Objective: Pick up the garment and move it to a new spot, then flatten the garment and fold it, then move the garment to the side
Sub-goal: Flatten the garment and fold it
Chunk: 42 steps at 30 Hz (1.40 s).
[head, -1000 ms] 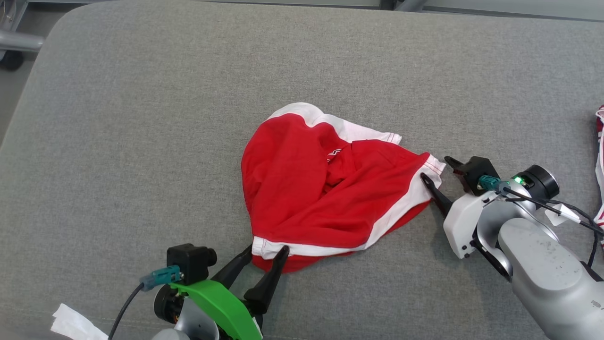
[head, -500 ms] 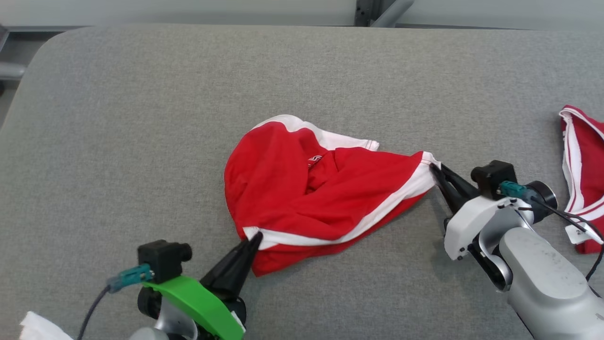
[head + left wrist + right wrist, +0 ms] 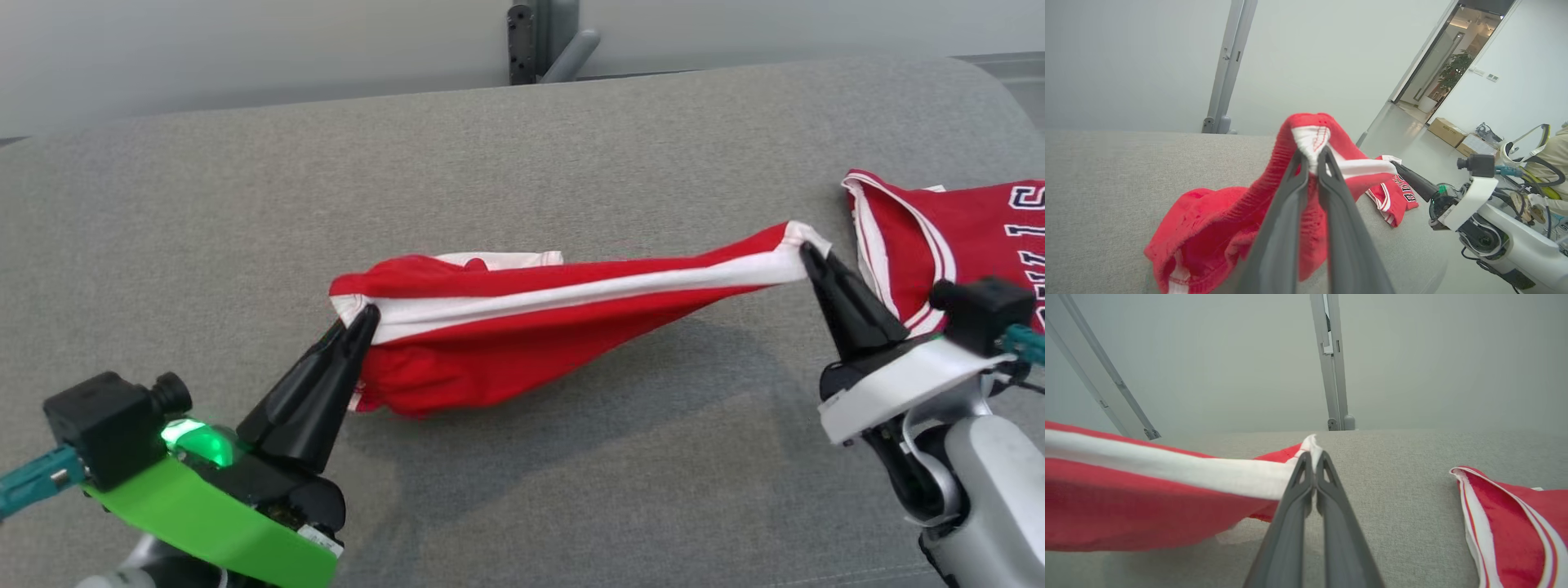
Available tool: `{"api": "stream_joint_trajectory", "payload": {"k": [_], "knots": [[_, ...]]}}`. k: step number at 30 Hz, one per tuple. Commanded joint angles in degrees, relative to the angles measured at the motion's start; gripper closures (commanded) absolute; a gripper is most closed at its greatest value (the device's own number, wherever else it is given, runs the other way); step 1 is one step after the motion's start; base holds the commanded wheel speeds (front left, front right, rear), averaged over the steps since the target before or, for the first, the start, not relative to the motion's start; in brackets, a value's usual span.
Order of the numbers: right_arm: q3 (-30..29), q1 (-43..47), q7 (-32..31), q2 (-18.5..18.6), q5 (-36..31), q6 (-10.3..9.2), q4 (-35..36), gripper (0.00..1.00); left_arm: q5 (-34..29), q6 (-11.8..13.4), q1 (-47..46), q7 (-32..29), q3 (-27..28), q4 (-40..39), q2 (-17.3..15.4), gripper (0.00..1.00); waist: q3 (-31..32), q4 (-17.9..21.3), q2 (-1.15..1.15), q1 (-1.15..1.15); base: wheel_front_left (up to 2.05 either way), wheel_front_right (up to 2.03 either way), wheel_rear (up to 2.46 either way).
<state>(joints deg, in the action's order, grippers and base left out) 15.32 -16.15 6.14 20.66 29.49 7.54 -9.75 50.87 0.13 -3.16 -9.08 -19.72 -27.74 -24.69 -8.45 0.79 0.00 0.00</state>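
red jersey (image 3: 963,237) lies just beside the right tool (image 3: 810,253) gripping the garment (image 3: 531,327).

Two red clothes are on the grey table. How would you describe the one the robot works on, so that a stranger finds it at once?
On the grey table, look near the middle. The red garment with a white band is stretched there, pinched by the left gripper and the right gripper. Unlike it, the lettered red jersey lies loose at the right.

Red garment (image 3: 522,327) stretched between left gripper (image 3: 366,314), right gripper (image 3: 810,253)
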Motion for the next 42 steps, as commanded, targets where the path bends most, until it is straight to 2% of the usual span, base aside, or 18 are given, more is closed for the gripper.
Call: {"api": "stream_joint_trajectory", "payload": {"k": [1, 7, 11, 16, 21, 22, 23, 24, 25, 26, 30, 33, 36, 37, 39, 42], "knots": [[-1.91, 1.35, -0.67, -0.25, 1.69, -0.1, 3.19, 1.0, 0.71, 0.66, -1.07, -0.62, 0.73, -1.68, -0.88, 1.0, 1.51, 2.92, 0.0, 0.0, 0.0, 0.0, 0.0], [-11.94, 2.82, -6.82, -2.3, 6.39, -0.09, 20.96, 1.0, 1.84, 2.08, -7.27, -6.49, 3.03, -6.46, -4.1, 1.0, 1.06, 6.18, 0.0, 0.0, 0.0, 0.0, 0.0], [-16.6, -1.84, -12.83, -4.26, 8.24, -0.09, 27.82, 1.0, 5.28, 1.78, -16.34, -12.62, 3.6, -4.4, -5.54, 1.0, -0.81, 7.57, 0.0, 0.0, 0.0, 0.0, 0.0], [-18.17, -11.42, -18.38, -6.18, 5.66, -0.1, 26.65, 1.0, 7.11, 1.15, -31.64, -19.07, 2.27, 4.29, -4.65, 1.0, -5.05, 8.37, 0.0, 0.0, 0.0, 0.0, 0.0], [-15.88, -22.41, -19.85, -8.19, 1.81, -0.08, 16.23, 1.0, 5.83, -1.11, -44.81, -20.36, -0.36, 19.41, -0.95, 1.0, -8.25, 8.59, 0.0, 0.0, 0.0, 0.0, 0.0], [-15.27, -28.32, -17.55, -8.84, -1.1, -0.07, 11.09, 1.0, 4.19, -1.92, -50.17, -18.67, -0.34, 26.45, 0.76, 1.0, -9.76, 8.73, 0.0, 0.0, 0.0, 0.0, 0.0], [-15.41, -31.18, -16.22, -9.99, -2.13, -0.06, 7.88, 1.0, 3.33, -2.77, -52.78, -17.34, -0.57, 29.7, 1.84, 1.0, -10.53, 8.8, 0.0, 0.0, 0.0, 0.0, 0.0], [-15.41, -31.18, -16.22, -9.99, -2.13, -0.06, 7.88, 1.0, 3.33, -2.77, -52.78, -17.34, -0.57, 29.7, 1.84, 1.0, -10.53, 8.8, 0.0, 0.0, 0.0, 0.0, 0.0], [-15.71, -37.62, -12.54, -11.32, -5.94, -0.07, 2.18, 1.0, 1.49, -3.41, -57.55, -13.48, -0.05, 37.29, 3.54, 1.0, -11.76, 8.82, 0.0, 0.0, 0.0, 0.0, 0.0], [-16.08, -40.91, -10.65, -13.09, -6.88, -0.06, -0.67, 1.0, 0.35, -3.98, -59.95, -11.52, -0.07, 41.06, 4.31, 1.0, -12.16, 8.97, 0.0, 0.0, 0.0, 0.0, 0.0], [-19.7, -53.9, -1.9, -16.43, -11.3, -0.12, -11.49, 1.0, -5.0, -5.51, -69.89, -0.01, 0.72, 53.39, 5.16, 1.0, -14.39, 10.12, 0.0, 0.0, 0.0, 0.0, 0.0], [-18.8, -58.55, 4.85, -17.38, -12.53, -0.17, -18.97, 1.0, -7.16, -6.69, -72.4, 10.7, 0.99, 60.89, 6.01, 1.0, -14.8, 10.66, 0.0, 0.0, 0.0, 0.0, 0.0], [-14.45, -59.09, 7.98, -17.52, -8.39, -0.16, -23.92, 1.0, -6.45, -7.42, -72.26, 18.96, 0.08, 65.28, 7.35, 1.0, -15.5, 10.36, 0.0, 0.0, 0.0, 0.0, 0.0], [-14.45, -59.09, 7.98, -17.52, -8.39, -0.16, -23.92, 1.0, -6.45, -7.42, -72.26, 18.96, 0.08, 65.28, 7.35, 1.0, -15.5, 10.36, 0.0, 0.0, 0.0, 0.0, 0.0], [-11.2, -55.33, 8.71, -17.62, -6.68, -0.11, -25.73, 1.0, -4.95, -7.61, -68.7, 21.31, -3.82, 65.37, 8.3, 1.0, -15.57, 9.87, 0.0, 0.0, 0.0, 0.0, 0.0], [-7.98, -47.68, 9.05, -17.62, -5.13, -0.1, -24.87, 1.0, -1.16, -7.62, -61.87, 23.34, -9.99, 62.73, 6.54, 1.0, -15.08, 8.84, 0.0, 0.0, 0.0, 0.0, 0.0]]}}
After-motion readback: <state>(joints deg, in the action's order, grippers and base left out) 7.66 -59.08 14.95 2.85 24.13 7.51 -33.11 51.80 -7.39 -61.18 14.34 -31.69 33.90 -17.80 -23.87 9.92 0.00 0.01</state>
